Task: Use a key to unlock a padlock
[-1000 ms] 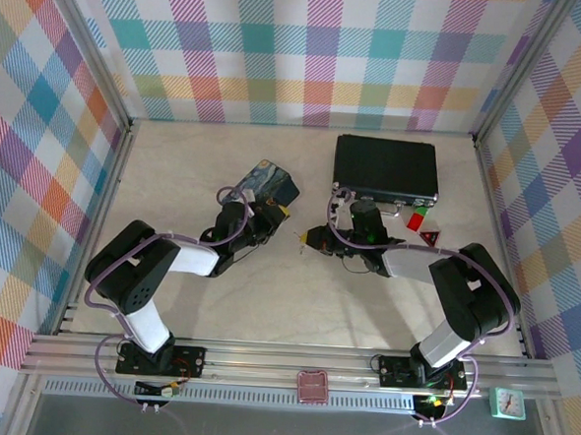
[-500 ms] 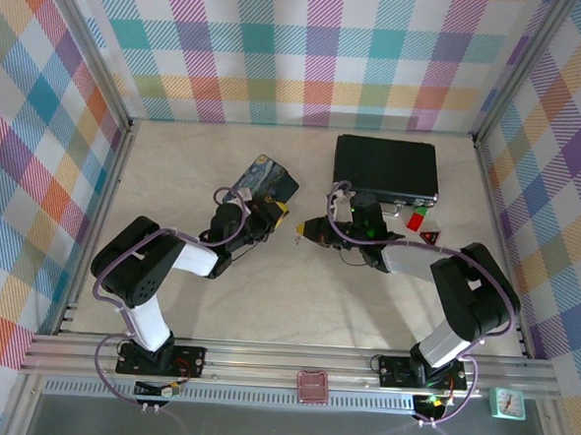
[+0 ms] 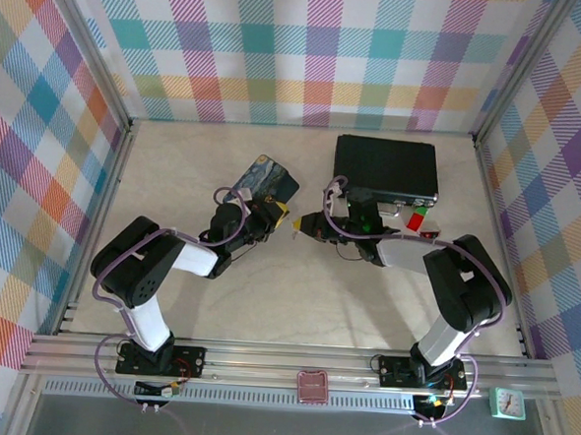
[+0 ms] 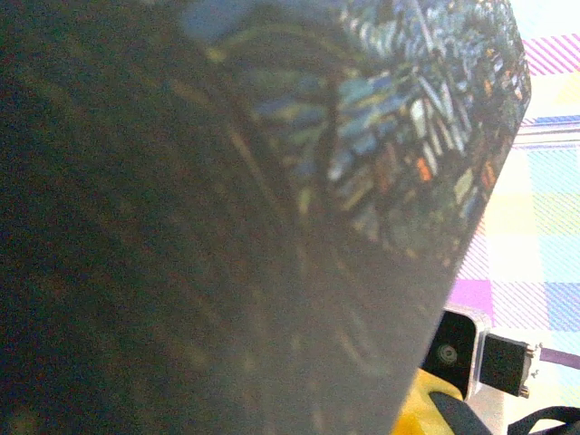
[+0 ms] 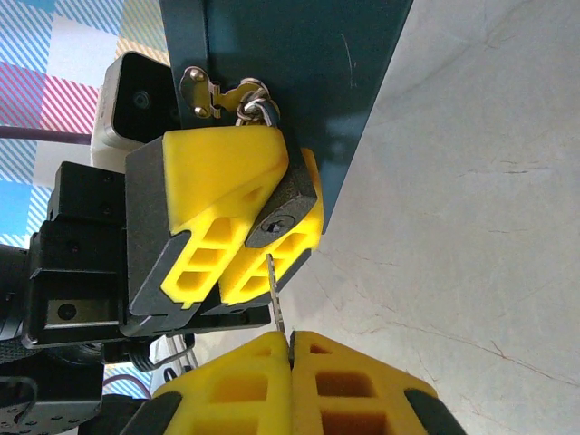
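The padlock [image 5: 288,207] is a small dark-grey lock hanging by its shackle from the hasp [image 5: 210,91] of the blue painted tin [image 5: 299,63]. My left gripper [image 5: 263,195] is shut on the lock body, and the keyhole faces my right gripper [image 5: 292,343]. That gripper is shut on the key [image 5: 277,292]. The thin blade points up at the keyhole, its tip just short of it and slightly left. In the top view the left gripper [image 3: 274,215] and right gripper [image 3: 304,227] meet tip to tip beside the tin [image 3: 266,180].
A flat black case [image 3: 387,167] lies behind the right arm, with small red and green pieces [image 3: 420,225] beside it. The tin's painted face [image 4: 408,136] stands right against the left wrist camera. Bare tabletop [image 3: 295,297] stretches toward the near edge.
My right gripper has carried the key up and left, closer to the padlock. The left gripper and tin shifted slightly upward at first, then held still.
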{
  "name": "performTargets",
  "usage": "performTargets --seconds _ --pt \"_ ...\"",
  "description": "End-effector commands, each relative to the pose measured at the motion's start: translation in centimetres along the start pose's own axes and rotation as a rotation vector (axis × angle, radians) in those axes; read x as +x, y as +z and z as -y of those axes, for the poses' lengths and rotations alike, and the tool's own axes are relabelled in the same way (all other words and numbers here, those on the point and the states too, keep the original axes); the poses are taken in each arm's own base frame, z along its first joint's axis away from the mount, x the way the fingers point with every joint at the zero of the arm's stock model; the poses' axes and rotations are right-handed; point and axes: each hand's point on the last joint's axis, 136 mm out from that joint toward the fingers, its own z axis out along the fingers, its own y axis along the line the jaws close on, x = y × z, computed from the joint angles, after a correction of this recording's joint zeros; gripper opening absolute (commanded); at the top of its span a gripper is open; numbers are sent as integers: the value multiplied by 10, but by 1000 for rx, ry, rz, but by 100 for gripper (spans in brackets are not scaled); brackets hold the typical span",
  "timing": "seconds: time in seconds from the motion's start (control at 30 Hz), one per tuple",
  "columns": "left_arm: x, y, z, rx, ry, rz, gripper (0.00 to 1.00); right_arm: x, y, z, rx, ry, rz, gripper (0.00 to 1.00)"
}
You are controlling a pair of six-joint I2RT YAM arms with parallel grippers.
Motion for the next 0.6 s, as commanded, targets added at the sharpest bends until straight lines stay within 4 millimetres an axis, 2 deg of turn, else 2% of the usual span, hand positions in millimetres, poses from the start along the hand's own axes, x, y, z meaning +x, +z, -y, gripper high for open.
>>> performTargets --seconds 0.0,0.3,0.57 --pt "-4 -5 30 87 4 0 0 -13 3 -13 -54 -37 18 0" --pt "-3 -4 30 82 12 -3 0 -17 5 -21 -87 -33 15 0" --pt "6 1 38 101 29 -32 0 -20 13 -16 -86 -9 7 0"
